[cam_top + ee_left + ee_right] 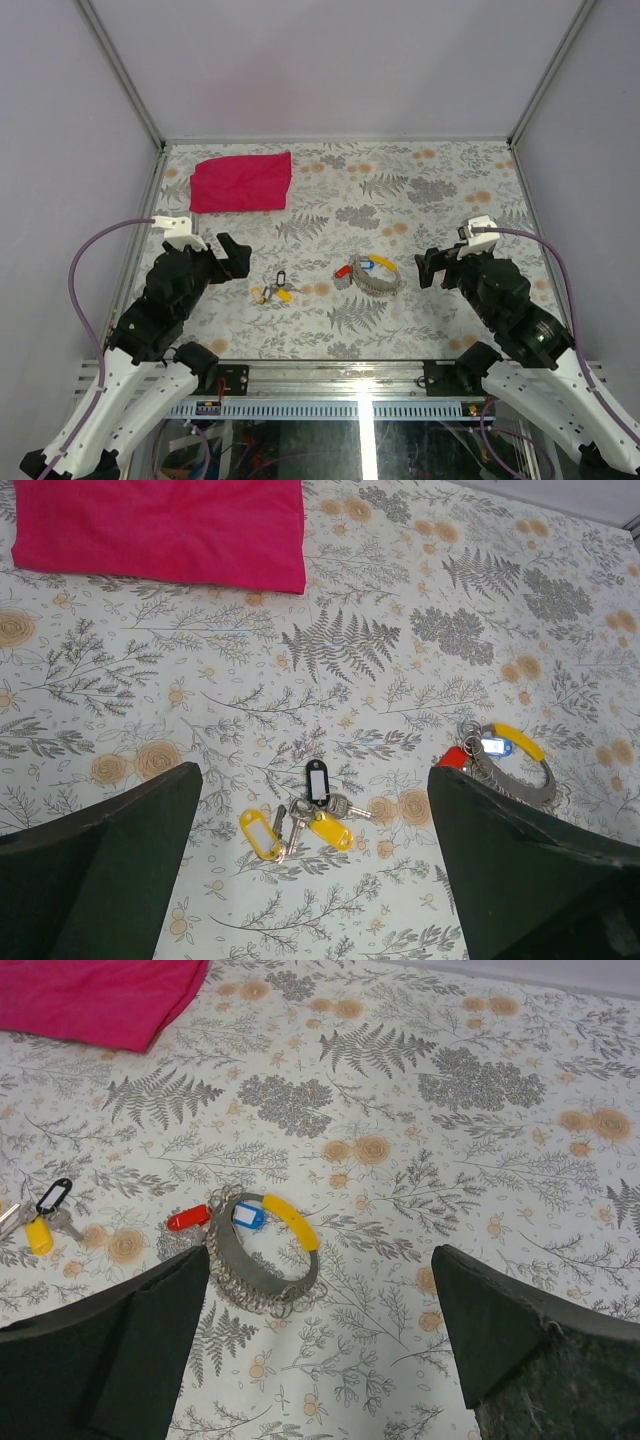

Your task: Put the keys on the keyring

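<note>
- Floral-print table [420, 190], walled in by pale panels; red cloth [241, 182] lies flat at the far left.
- Left gripper [225, 260] hangs well above the near left, its fingers [120, 860] spread wide, holding nothing.
- Loose keys [305, 820], one with a black head and two with yellow, lie bunched on the table. In the left wrist view they sit between the two fingers, touching neither.
- Right gripper [435, 268] is at the near right, its fingers [130, 1350] likewise spread and empty.
- Keyring [262, 1260], with its grey chain curled in a loop, lies mid-table between the grippers, nearer the right one and apart from it.
- In the right wrist view its near edge slips behind the view's left-hand finger.
- Red, blue and yellow keys rest along the loop's far side; cannot tell whether they are threaded on.
</note>
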Available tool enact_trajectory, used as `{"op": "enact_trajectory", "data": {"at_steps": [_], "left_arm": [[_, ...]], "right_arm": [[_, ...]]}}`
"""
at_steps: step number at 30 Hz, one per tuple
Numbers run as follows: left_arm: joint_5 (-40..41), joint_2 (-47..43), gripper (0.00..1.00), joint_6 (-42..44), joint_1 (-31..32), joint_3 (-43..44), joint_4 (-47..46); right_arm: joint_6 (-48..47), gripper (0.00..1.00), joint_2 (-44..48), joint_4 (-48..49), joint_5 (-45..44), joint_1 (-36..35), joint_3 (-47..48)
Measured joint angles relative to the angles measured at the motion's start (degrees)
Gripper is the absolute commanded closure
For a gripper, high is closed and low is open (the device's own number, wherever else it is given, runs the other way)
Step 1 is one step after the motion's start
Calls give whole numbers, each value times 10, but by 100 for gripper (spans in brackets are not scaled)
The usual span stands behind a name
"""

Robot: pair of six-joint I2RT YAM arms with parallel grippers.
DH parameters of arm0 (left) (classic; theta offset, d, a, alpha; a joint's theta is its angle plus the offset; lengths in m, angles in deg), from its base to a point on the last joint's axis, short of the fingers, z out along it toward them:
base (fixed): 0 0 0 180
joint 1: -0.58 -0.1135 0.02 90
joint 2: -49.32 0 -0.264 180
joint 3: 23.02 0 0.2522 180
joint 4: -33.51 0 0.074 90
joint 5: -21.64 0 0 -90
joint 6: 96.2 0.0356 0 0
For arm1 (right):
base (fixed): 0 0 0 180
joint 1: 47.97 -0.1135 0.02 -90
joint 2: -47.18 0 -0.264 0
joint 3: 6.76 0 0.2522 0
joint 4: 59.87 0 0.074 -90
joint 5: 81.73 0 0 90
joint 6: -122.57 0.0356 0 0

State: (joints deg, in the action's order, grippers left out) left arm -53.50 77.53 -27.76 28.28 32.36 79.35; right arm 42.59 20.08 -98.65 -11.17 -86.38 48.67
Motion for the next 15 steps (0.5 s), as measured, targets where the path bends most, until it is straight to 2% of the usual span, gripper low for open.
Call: {"op": "enact_trajectory", "data": {"at_steps": [15], "left_arm": [[-1, 5, 0, 7, 0, -3, -2]], "right_arm": [[-10, 1, 8, 0, -11, 0, -8]]}}
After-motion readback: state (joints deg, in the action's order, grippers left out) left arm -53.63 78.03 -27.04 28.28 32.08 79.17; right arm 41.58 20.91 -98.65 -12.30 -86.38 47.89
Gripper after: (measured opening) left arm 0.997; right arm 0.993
